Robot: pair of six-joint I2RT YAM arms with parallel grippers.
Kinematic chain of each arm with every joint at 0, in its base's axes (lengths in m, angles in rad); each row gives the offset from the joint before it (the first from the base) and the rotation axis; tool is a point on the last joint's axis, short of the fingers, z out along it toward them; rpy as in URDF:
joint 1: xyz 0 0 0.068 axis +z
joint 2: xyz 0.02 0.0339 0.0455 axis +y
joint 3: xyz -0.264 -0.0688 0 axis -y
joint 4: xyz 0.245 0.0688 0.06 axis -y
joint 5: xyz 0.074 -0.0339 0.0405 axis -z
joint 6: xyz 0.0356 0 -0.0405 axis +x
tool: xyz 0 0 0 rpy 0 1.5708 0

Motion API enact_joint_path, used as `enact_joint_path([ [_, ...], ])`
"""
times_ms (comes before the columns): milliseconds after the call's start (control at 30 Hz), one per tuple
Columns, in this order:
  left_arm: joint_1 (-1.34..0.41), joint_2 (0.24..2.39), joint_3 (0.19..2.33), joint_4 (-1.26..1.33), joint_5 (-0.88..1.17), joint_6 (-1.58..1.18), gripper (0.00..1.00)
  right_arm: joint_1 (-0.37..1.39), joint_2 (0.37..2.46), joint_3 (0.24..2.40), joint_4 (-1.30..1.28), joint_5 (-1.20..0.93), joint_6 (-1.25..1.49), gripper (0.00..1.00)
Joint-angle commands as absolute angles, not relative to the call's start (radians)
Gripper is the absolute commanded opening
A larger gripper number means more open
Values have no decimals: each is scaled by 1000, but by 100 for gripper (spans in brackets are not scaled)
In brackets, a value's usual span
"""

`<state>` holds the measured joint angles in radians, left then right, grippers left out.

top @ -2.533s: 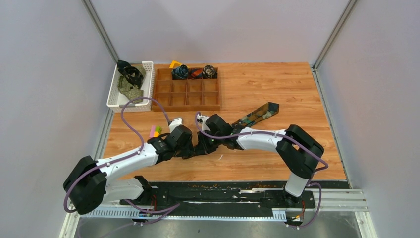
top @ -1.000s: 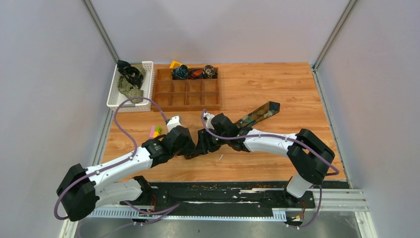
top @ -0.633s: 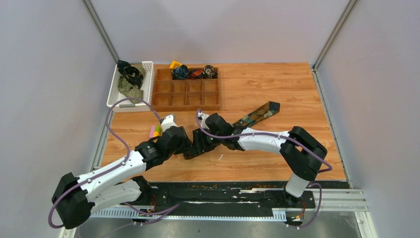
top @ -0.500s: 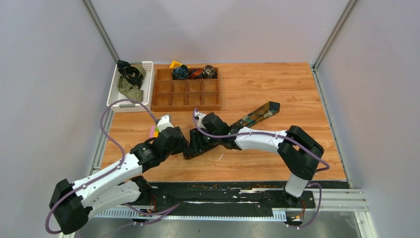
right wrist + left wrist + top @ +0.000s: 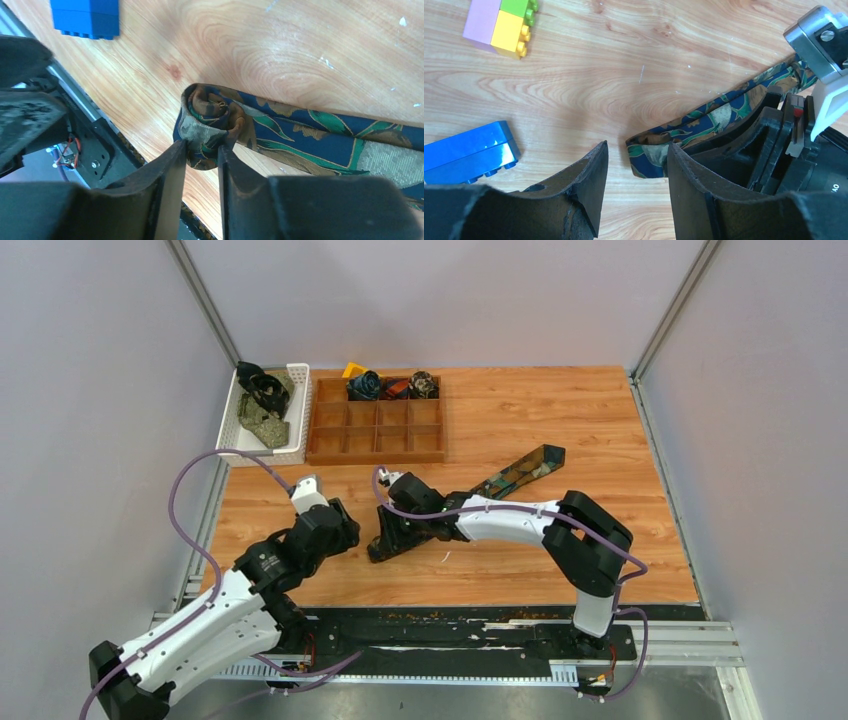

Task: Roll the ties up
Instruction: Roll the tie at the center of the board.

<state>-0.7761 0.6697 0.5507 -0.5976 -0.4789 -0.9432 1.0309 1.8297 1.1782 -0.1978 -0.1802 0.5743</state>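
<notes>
Closing on the first curl of 1 tie at the near middle of the table (image 5: 560, 410).
Right gripper (image 5: 201, 150) is closing on the curled narrow end of the navy, green and brown tie (image 5: 320, 137), likely to stop the started roll springing open. The rest lies flat, running diagonally toward the far right. Left gripper (image 5: 636, 152) hangs released just beside that end, touching nothing, seemingly to leave room. 3 rolled ties (image 5: 398, 386) sit in the back row of the wooden tray (image 5: 378, 430), and more lie bunched in the white basket (image 5: 297, 410).
</notes>
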Motion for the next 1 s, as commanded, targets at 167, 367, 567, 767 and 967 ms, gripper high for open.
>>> enact_joint_path([
  [167, -772, 619, 518, -622, -486, -927, 54, 1034, 1852, 1241, -275, -107, 498, 20],
  [367, -772, 611, 487, -592, -447, -930, 54, 1015, 1875, 1256, -288, -118, 429, 19],
  [567, -772, 595, 452, -555, -408, -922, 54, 982, 1913, 1234, -237, -177, 375, 18],
  [767, -772, 580, 398, -477, -340, -912, 55, 948, 1953, 1210, -196, -222, 363, 18],
  [967, -772, 586, 320, -358, -291, -924, 68, 928, 1966, 1194, -193, -247, 361, 18],
])
